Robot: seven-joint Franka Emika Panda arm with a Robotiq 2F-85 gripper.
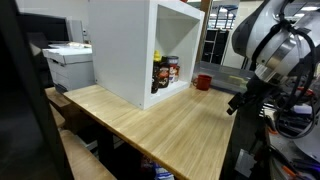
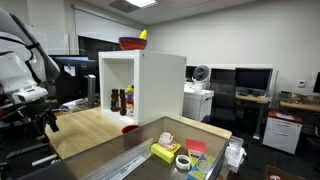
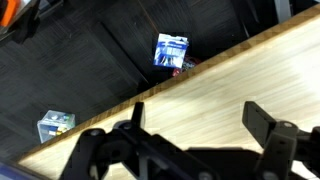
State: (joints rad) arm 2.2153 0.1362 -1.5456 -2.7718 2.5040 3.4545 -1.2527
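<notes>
While poised over the edge of the light wooden bench (image 1: 150, 120), hangs with black tool (image 1: 240, 103) spread apart, clamped on nothing. Nearest: small red cup (image 1: 203, 82), upright beside white open-fronted cabinet (image 1: 120, 50), clear of tool. Dark bottles (image 1: 165, 72) sheltered inside, reachable only from front.

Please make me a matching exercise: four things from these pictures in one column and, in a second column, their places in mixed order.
1 red round bowl
2 dark labelled bottles
3 small red cup
4 blue flat packet

a on the dark floor
b on the wooden table
c on top of the white box cabinet
d inside the white box cabinet

Pairs: 1-c; 2-d; 3-b; 4-a
</notes>
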